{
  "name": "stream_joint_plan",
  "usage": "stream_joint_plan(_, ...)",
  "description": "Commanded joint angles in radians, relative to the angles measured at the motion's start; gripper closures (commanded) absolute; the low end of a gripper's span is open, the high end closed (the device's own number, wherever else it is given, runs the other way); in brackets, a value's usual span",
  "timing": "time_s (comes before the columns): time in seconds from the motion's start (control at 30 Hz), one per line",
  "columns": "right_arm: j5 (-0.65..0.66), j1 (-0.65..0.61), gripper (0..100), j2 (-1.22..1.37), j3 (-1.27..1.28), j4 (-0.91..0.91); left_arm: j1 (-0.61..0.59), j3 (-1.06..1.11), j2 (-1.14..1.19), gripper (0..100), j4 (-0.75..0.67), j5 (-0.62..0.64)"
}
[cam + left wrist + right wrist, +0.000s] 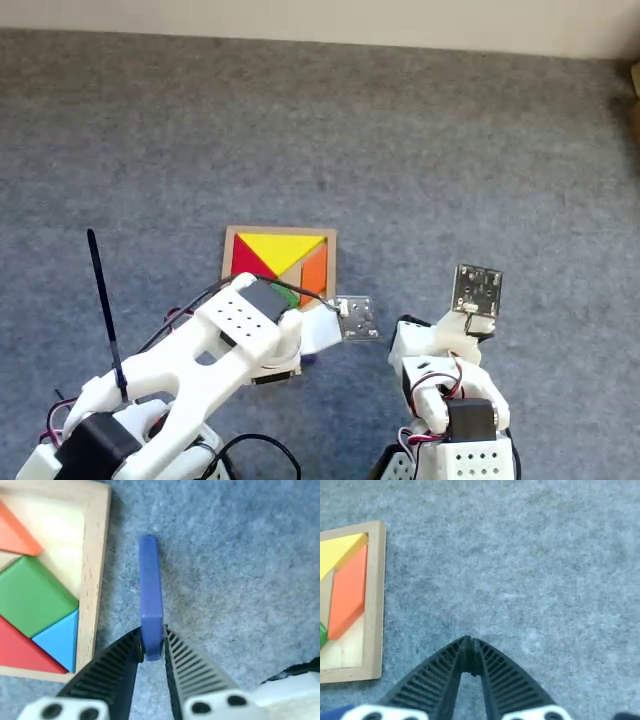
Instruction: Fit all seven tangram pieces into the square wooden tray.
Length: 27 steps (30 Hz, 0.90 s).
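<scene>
Blue piece (150,595) is clamped on edge in the left gripper (152,650) fingers, just outside the tray (101,555), about 5 o'clock off it in the high view. Already seated: yellow piece (278,248), red piece (243,262), orange piece (314,270), green square (30,595), light-blue triangle (57,637). Bare wood gap sits beside the green square. Likely nearly done; blue needs laying flat into the gap. Right gripper (470,650) fingers are closed on nothing, over the bench at 4 o'clock.

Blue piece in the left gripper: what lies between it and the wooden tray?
Just bare grey carpet, as the left wrist view shows; the blue piece stands apart from the tray rim.
</scene>
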Motion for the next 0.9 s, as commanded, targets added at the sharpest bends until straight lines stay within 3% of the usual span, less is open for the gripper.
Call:
stream_joint_plan(0.0, 0.009, 0.018, 99.2, -0.007, 0.117, -0.022, 0.013, -0.074, -0.004, 99, -0.005, 0.040)
stream_joint_plan(0.43, 0.009, 0.064, 99.2, -0.007, 0.117, -0.024, -0.041, -0.188, -0.186, 100, 0.074, 0.100)
stream_joint_plan(0.67, 0.009, 0.065, 99.2, -0.007, 0.117, -0.024, -0.162, -0.116, -0.058, 100, -0.176, 0.101)
stream_joint_plan(0.87, 0.009, 0.065, 99.2, -0.007, 0.117, -0.024, -0.156, -0.117, 0.045, 99, -0.210, 0.101)
